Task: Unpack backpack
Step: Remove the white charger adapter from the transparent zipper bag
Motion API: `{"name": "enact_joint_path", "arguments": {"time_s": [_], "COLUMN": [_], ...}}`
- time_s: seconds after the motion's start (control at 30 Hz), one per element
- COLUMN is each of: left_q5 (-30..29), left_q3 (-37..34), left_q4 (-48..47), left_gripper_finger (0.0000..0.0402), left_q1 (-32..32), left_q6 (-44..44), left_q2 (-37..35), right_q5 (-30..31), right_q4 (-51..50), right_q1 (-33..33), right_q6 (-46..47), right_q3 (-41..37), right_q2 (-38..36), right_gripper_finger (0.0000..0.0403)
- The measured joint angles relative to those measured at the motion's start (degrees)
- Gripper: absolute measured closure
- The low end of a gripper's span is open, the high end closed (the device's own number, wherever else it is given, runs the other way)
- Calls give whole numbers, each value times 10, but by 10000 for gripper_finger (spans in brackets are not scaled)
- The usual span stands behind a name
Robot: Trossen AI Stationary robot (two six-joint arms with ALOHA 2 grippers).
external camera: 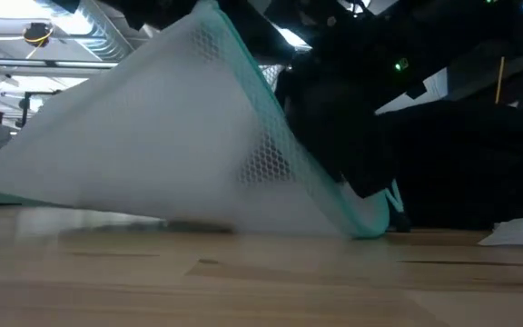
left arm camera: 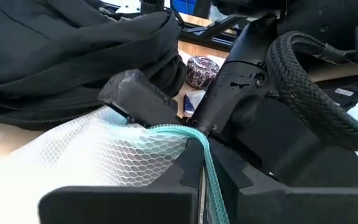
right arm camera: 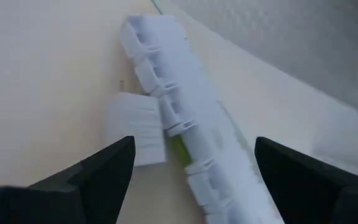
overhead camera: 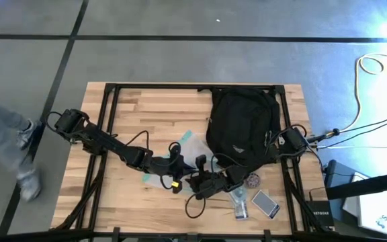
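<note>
Mesh filled the low view closest of all: the clear pouch [external camera: 180, 136] with its teal edge, tilted up off the desk [external camera: 261, 282], one corner resting on the wood.

Taking the backpack [overhead camera: 242, 121] as my landmark, the biggest thing there: it lay black and rounded on the far right part of the desk [overhead camera: 133, 107], flat on the boards. My two arms met just in front of it, toward the near edge. The pouch [overhead camera: 183, 144] sat beside the backpack's left front side, partly under my left arm.

My left jaws [left arm camera: 194, 134] were pressed together, pinching the teal edge of the pouch [left arm camera: 104, 155], with the backpack [left arm camera: 61, 56] bulking just beyond. My right jaws [right arm camera: 191, 162] were spread wide and held nothing; they hung above a white ribbed plastic strip [right arm camera: 185, 124] lying on the wood, with a small white block [right arm camera: 135, 127] beside it.

Smaller things lay near the backpack's front right corner: a flat silvery card-like item [overhead camera: 266, 203], a clear packet [overhead camera: 239, 207] beside it, and a small round patterned object [overhead camera: 252, 180] nearest the backpack.
</note>
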Motion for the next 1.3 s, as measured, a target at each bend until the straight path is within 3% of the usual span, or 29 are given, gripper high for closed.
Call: {"name": "enact_joint_path", "arguments": {"time_s": [0.23, 0.57, 0.73, 1.07, 1.17, 1.3], "left_q5": [2, -15, -20, -34, -35, -19], "left_q3": [0, 0, 0, -1, -1, 1], "left_q4": [-12, -40, -44, -38, -35, -24], "left_gripper_finger": [402, 388, 316, 97, 64, 53], "left_q1": [-2, -3, -3, -6, -9, -18], "left_q6": [8, 15, 41, 94, 114, 126], "left_q2": [0, 0, 0, -8, -26, -54], "right_q5": [1, 9, 8, 12, 19, 28], "right_q4": [4, 9, 9, 10, 15, 14], "right_q1": [-11, -11, -11, -9, -8, -12], "right_q6": [-87, -51, -40, -40, -41, -33], "right_q3": [0, 0, 0, 0, 2, 2], "right_q2": [16, 18, 18, 18, 18, 18], "right_gripper_finger": [88, 88, 88, 88, 88, 88]}}
